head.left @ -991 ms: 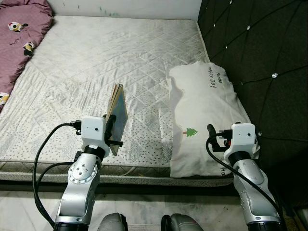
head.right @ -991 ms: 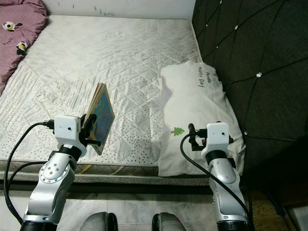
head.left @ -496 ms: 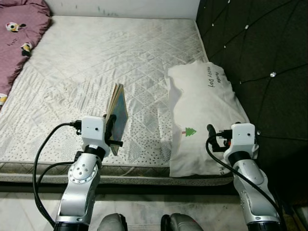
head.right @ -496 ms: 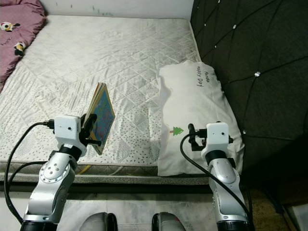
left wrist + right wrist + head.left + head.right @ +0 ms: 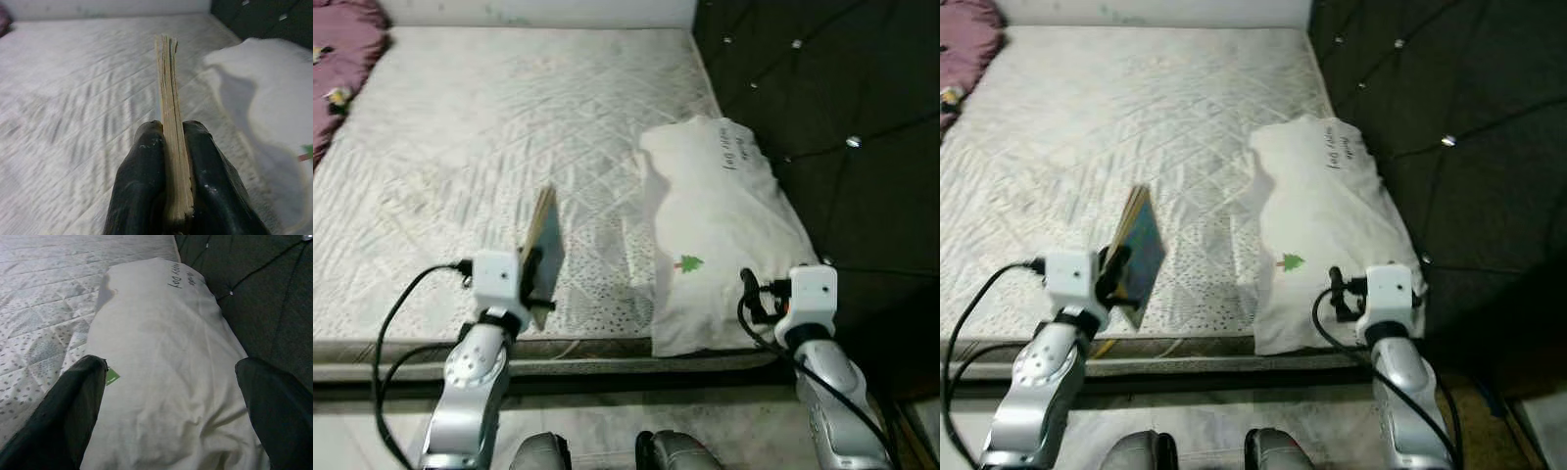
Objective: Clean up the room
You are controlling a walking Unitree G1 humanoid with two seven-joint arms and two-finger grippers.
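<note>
The left claw [image 5: 171,171] grips a book [image 5: 543,253] upright above the bed [image 5: 460,147] edge. The right claw [image 5: 171,401] gapes wide over the pillow [image 5: 715,225].

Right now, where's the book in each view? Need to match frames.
Left eye: book lower left, clamped upright in the left gripper.
Right eye: lower left, same grip.
Left wrist: centre, edge-on between the fingers.
Right wrist: not in it.
Shared landmark: white pillow, beside the book.
</note>
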